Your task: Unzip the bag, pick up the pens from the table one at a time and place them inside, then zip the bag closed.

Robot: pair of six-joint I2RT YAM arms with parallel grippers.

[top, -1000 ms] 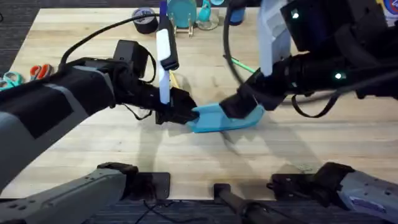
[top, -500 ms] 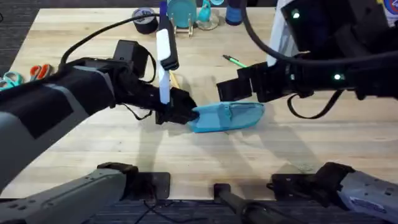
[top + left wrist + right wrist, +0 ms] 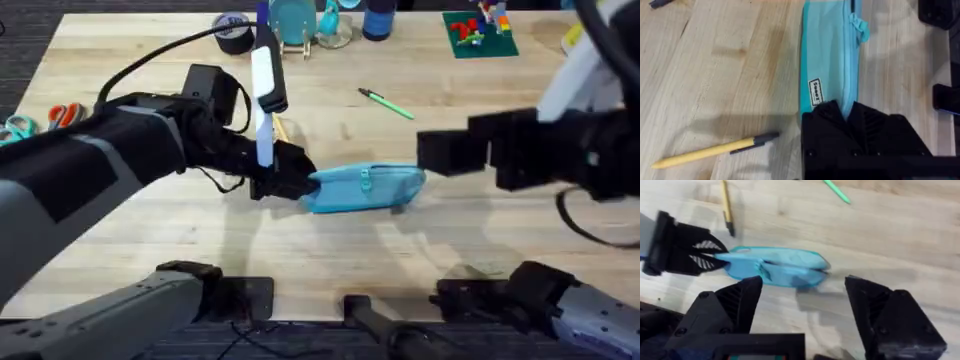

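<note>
The bag (image 3: 362,188) lies mid-bench, its nine o'clock end pinched in the left pincer (image 3: 300,180), while the right pincer (image 3: 802,305) hangs wide open and empty at its three o'clock. The zipper looks partly open. Both pens, yellow (image 3: 715,149) and green (image 3: 387,102), lie on the bench (image 3: 150,240), so loading and zipping remain.

Bag (image 3: 827,55) matt blue cloth; table (image 3: 150,225) smooth pale wood; pens (image 3: 715,150) plastic.
</note>
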